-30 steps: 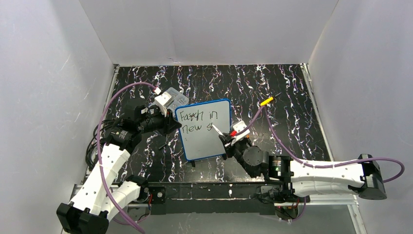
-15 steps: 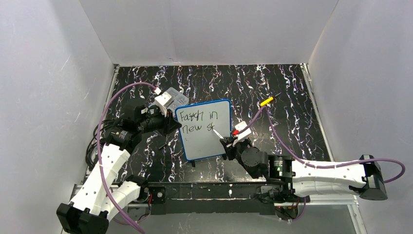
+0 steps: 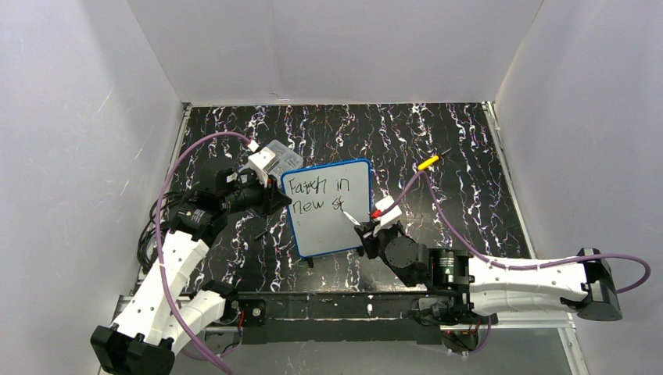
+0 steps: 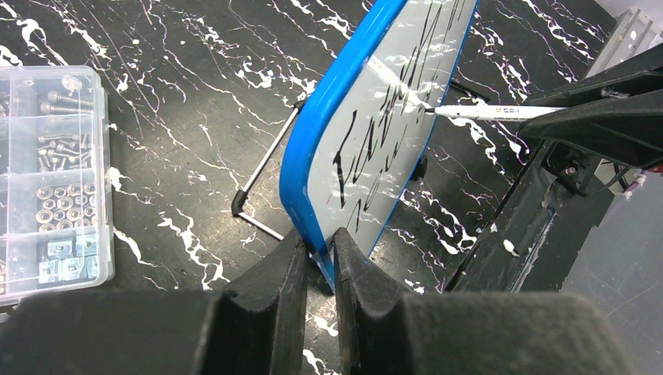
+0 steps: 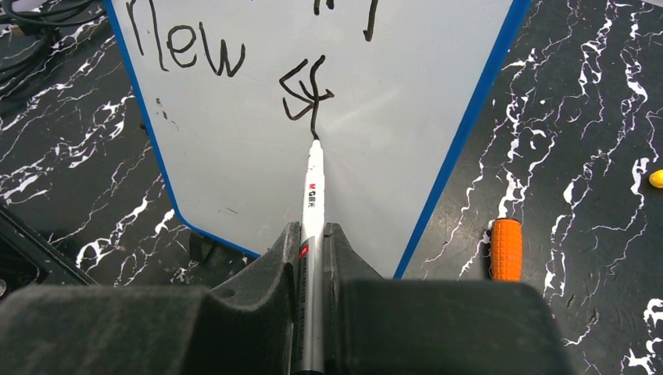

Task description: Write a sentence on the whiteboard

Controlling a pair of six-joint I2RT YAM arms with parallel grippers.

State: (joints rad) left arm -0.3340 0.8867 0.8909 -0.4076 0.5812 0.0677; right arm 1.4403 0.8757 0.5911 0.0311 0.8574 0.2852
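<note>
The whiteboard (image 3: 332, 223), white with a blue frame, stands tilted at the middle of the table. Black handwritten words run in two lines across it: the sentence (image 3: 317, 195) reads roughly "Faith in / new st". My left gripper (image 4: 320, 254) is shut on the board's blue left edge (image 4: 301, 180). My right gripper (image 5: 311, 234) is shut on a white marker (image 5: 313, 187), whose tip touches the board just under the last letters (image 5: 306, 94). The marker also shows in the top view (image 3: 349, 216) and the left wrist view (image 4: 500, 112).
A clear plastic compartment box (image 4: 47, 180) of screws and nuts lies left of the board. A metal stand props up the board's back. An orange grip (image 5: 506, 248) lies right of the board. A yellow-tipped tool (image 3: 428, 162) lies at the far right.
The right gripper has moved the marker along the second line, and the last letters after "new" have grown by a stroke. The left gripper and board have not moved.
</note>
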